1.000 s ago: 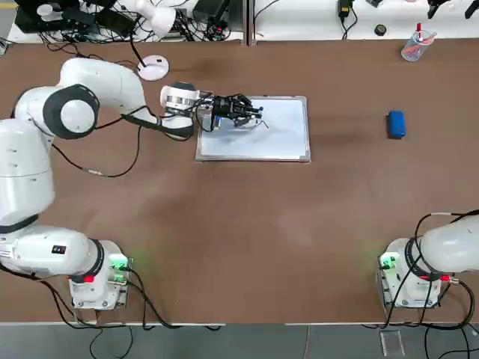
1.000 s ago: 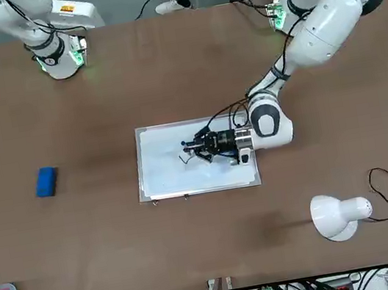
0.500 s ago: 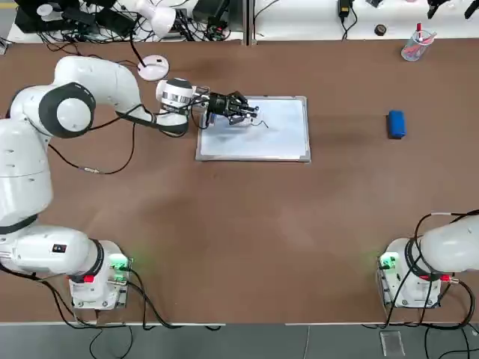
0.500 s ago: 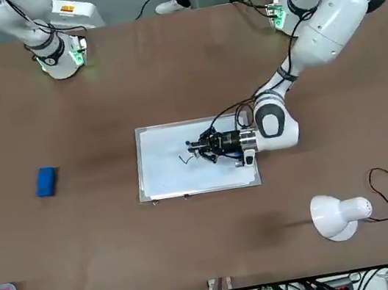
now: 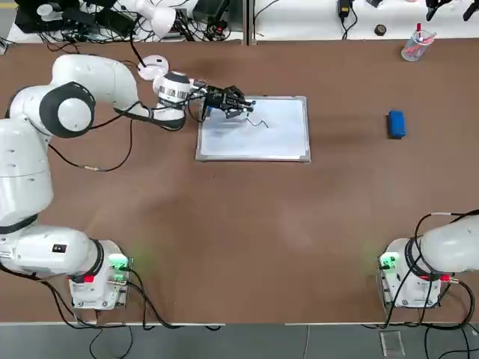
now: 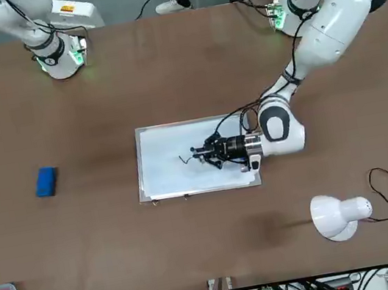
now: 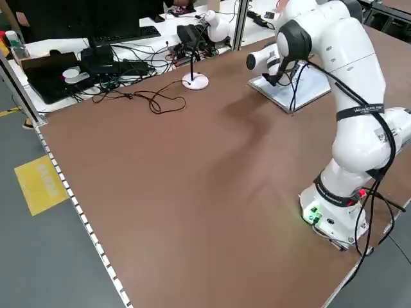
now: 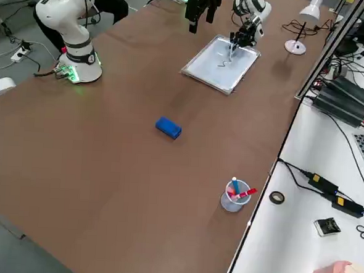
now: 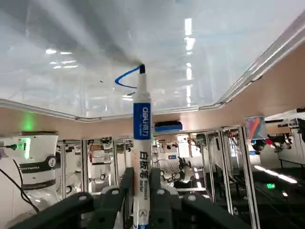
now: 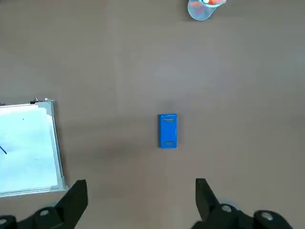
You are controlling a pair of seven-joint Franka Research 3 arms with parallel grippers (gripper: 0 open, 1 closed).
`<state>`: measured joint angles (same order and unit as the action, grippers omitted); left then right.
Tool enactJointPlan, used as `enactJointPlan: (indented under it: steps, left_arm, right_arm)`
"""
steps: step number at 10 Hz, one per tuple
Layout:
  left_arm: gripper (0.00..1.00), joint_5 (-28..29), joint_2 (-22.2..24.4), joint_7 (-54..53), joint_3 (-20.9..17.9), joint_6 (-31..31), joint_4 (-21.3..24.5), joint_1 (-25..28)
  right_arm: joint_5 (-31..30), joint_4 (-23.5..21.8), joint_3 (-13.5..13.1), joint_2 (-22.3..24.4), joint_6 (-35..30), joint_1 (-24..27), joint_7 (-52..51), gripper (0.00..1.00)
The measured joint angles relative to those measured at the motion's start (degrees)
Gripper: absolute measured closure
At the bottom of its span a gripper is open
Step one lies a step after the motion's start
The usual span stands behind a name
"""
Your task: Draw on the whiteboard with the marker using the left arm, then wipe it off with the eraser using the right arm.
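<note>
- On the whiteboard (image 5: 262,146), we lengthen the wavy line (image 9: 118,83); drawing continues, wiping comes later.
- Our left gripper (image 9: 142,183), over the board, pinches the marker (image 9: 142,114).
- The left wrist view shows us its tip meeting ink.
- Beyond, our right gripper (image 10: 142,180) waits spread near the eraser (image 10: 168,130).

The whiteboard (image 5: 277,138), silver-framed, lies flat towards twelve o'clock on the desk, bearing a short squiggle; the slim white-and-blue marker (image 9: 142,157) meets it tip-first; the blue block eraser (image 5: 397,124) lies at the board's three o'clock.
</note>
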<state>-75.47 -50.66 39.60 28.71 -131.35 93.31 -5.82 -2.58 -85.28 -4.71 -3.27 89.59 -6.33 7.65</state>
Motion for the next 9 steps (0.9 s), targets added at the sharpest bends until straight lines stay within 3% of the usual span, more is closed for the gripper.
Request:
enactJointPlan:
  steps: [5, 9]
  left_arm:
    - [0.83, 16.18, 3.96, 12.59, 0.25, 0.06, -4.93, -0.16]
    - [0.83, 34.86, 10.28, 14.36, 0.28, 1.31, -5.44, -0.15]
  right_arm:
    - [0.01, -0.21, 0.0, -0.02, -0.02, -0.01, 0.0, 0.0]
    - [0.05, -2.99, 0.02, 0.93, 0.44, -0.2, -0.02, 0.0]
